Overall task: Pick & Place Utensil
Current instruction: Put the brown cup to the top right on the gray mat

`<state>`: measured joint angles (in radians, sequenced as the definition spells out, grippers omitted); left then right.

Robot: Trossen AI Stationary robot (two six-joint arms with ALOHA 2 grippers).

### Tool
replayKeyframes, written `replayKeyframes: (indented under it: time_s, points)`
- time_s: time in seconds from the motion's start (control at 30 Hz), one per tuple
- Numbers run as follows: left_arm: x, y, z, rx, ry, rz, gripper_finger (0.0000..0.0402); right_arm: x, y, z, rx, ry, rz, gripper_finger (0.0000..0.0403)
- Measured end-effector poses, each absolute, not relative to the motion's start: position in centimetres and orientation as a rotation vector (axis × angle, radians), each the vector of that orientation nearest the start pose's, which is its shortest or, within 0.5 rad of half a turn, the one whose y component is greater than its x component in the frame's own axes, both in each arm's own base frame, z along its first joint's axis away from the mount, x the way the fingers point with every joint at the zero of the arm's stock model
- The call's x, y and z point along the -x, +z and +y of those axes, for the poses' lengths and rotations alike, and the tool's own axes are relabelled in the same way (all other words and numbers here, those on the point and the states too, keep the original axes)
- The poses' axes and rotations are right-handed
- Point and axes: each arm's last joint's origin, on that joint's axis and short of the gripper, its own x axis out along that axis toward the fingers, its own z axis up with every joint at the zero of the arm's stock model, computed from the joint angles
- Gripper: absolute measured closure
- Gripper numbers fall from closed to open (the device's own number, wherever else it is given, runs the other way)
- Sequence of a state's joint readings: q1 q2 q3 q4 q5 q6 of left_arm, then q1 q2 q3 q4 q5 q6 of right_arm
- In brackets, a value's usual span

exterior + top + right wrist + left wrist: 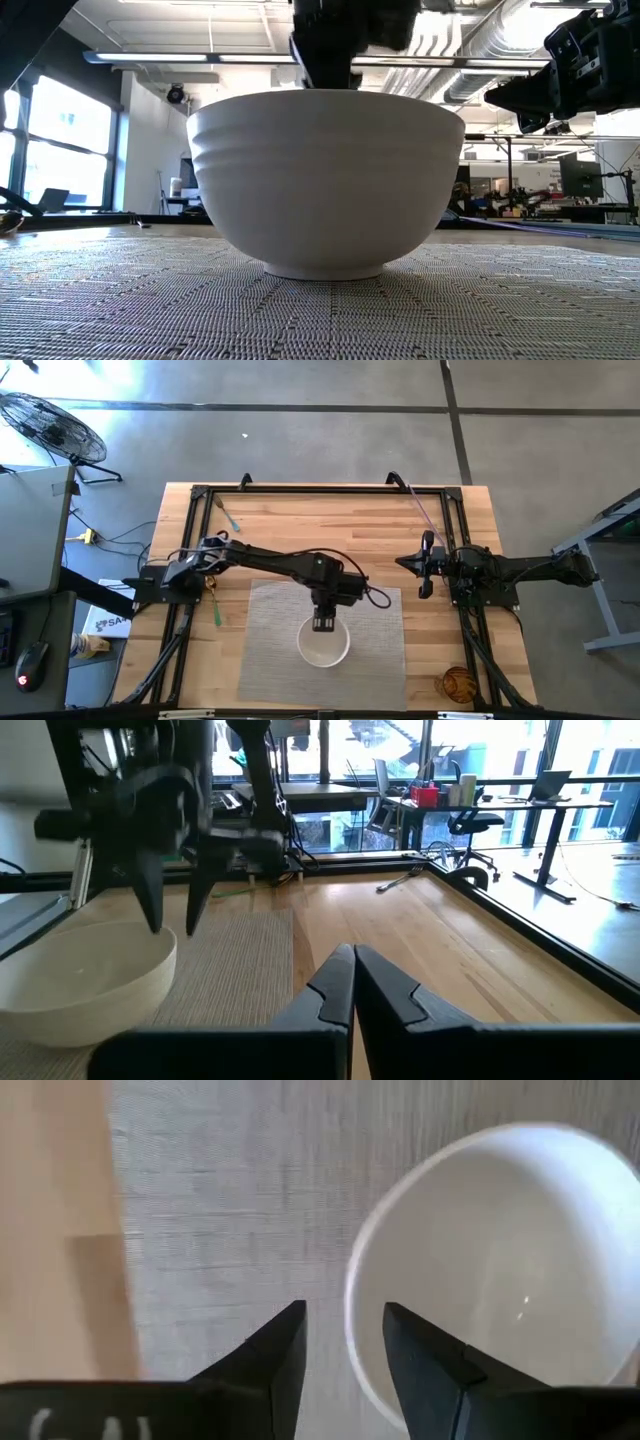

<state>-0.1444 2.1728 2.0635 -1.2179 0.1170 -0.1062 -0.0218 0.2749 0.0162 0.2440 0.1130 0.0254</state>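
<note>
The white bowl (305, 652) stands on the grey mat (270, 660), toward the near edge of the surface (300, 530). The bare inside that the left wrist view shows holds nothing. The left gripper (323, 625) hangs over the rim of the bowl at its 12 o'clock side. Its fingers are spread and hold nothing, with one finger over the mat and the other over the rim.

I think the picking step is not yet done. A thin green utensil (216, 608) lies on the bare wood at about 10 o'clock from the bowl, just beside the edge of the mat and near the base of the left arm. A second thin blue-green one (229, 516) lies farther off, at about 11 o'clock by the far frame.

To do this well, the left gripper should rise clear of the rim first, so it does not push the bowl. Then it should turn its fingers across the handle and close near the middle, because a thin flat piece slips easily.

The right gripper (408, 563) waits at about 2 o'clock, its fingers pressed together on nothing.
</note>
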Motion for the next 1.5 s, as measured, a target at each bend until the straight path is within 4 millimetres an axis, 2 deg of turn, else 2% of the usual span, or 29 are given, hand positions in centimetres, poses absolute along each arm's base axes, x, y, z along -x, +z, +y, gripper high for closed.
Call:
replayKeyframes:
  time_s: [0.17, 0.43, 1.03, 1.17, 1.27, 1.5]
  points:
    - [-41.8, 29.9, -6.2, 0.019, -0.127, 1.228, 0.0270, -11.5, 16.9, -0.6, -0.025, -0.135, 0.013, 0.0398]
    - [-38.1, 32.3, -5.5, 0.023, -0.075, 1.011, 0.0270, -11.5, 16.9, -0.6, -0.025, -0.135, 0.013, 0.0401]
    - [-27.5, 29.6, -3.8, 0.067, -0.058, 0.402, 0.0270, -11.5, 16.8, -0.6, -0.024, -0.135, 0.029, 0.0399]
    - [-25.1, 28.6, -3.5, 0.073, -0.059, 0.325, 0.0270, -11.4, 16.7, -0.6, -0.018, -0.135, 0.031, 0.0400]
    - [-23.4, 27.6, -3.1, 0.067, -0.032, 0.299, 0.0270, -11.4, 16.9, -0.6, 0.083, -0.158, 0.019, 0.0402]
    - [-20.3, 26.7, -2.2, 0.030, 0.117, 0.236, 0.0270, -11.4, 17.0, -0.7, 0.133, -0.187, 0.022, 0.0398]
